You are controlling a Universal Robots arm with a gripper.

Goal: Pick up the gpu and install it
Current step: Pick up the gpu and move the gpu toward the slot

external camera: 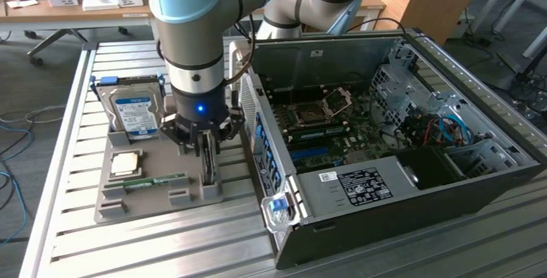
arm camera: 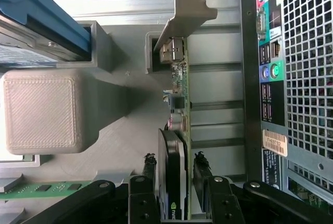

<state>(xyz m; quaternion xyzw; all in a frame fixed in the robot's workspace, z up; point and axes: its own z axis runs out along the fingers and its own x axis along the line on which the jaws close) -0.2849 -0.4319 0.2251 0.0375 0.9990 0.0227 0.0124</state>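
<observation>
Exterior view: gpu [external camera: 207, 163] in tray [external camera: 115, 204] on slatted metal table [external camera: 154, 246], desk [external camera: 51, 12] behind.

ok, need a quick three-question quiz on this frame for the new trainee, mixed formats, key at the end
1. Multiple choice: which part does the gripper straddle? A) hard drive B) gpu C) memory stick
2. True or false: the gpu stands on edge in the grey holder.
3. Fill in: the jaws are ____, with one finger on each side of the card.
Key: 1 B; 2 true; 3 open.
</observation>
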